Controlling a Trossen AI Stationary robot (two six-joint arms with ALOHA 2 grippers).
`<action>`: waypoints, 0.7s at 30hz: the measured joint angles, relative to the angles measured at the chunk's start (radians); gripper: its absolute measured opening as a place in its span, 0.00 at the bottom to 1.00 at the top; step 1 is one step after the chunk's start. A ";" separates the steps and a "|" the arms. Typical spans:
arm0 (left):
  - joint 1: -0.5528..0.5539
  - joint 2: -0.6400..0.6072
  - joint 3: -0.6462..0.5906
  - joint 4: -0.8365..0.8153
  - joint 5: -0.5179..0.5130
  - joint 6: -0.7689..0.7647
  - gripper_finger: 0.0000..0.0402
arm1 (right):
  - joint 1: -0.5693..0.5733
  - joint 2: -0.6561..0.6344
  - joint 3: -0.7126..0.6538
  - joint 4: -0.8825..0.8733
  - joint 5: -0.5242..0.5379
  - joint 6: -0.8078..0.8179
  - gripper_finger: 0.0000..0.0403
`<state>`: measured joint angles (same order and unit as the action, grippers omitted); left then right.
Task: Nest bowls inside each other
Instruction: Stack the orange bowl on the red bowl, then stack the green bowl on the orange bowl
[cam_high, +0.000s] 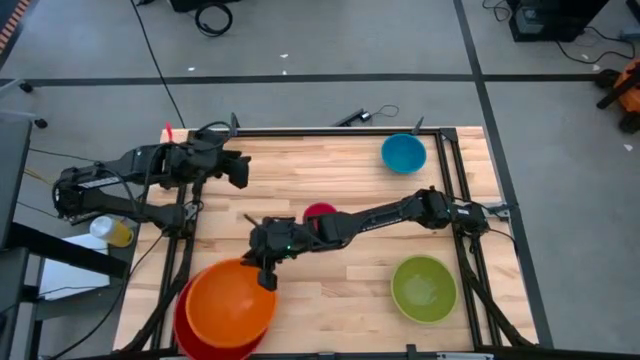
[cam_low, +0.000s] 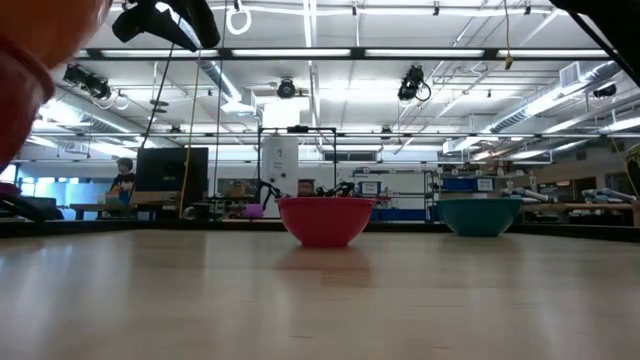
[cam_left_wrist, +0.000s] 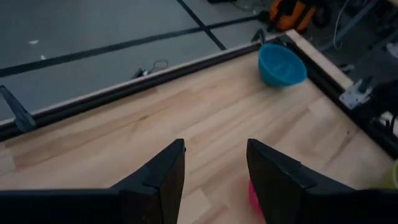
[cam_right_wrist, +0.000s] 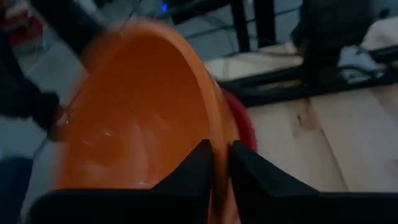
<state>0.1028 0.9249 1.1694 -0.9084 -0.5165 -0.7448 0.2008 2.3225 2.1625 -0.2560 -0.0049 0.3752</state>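
Observation:
The orange bowl (cam_high: 228, 303) is held up over the red bowl (cam_high: 205, 337) at the table's near left. My right gripper (cam_high: 266, 278) is at the orange bowl's right rim and is shut on it (cam_right_wrist: 221, 149). The pink bowl (cam_high: 320, 212) stands upright mid-table, partly hidden under my right arm. At the far right is the blue bowl (cam_high: 403, 153), and at the near right the green bowl (cam_high: 424, 288); each stands on its base. My left gripper (cam_high: 240, 168) hangs open above the far left of the table, touching nothing (cam_left_wrist: 214, 165). My right gripper has the orange bowl's rim (cam_right_wrist: 214, 127) between its two fingers, one finger inside the bowl and one outside. The fingers come slanting down from the table's right side. The orange bowl hangs above the red bowl (cam_right_wrist: 244, 127), whose edge shows past it.
Black frame rails (cam_high: 470, 200) run along the table's left, far and right edges. A yellow-and-white thing (cam_high: 112, 231) lies off the table at the left. Bare wood lies between the pink, blue and green bowls.

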 joint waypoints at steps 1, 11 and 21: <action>0.000 0.005 0.000 0.000 0.017 0.002 0.43 | -0.003 -0.001 0.001 0.005 0.013 0.018 0.21; -0.046 0.019 0.000 0.006 0.051 0.019 0.43 | -0.013 -0.001 0.001 -0.016 0.052 0.151 0.49; -0.124 0.018 0.000 -0.015 0.050 -0.007 0.43 | -0.040 -0.174 0.016 -0.630 0.290 0.236 0.50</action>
<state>-0.0212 0.9432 1.1690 -0.9237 -0.4664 -0.7521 0.1607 2.1484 2.1788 -0.8859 0.2848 0.6109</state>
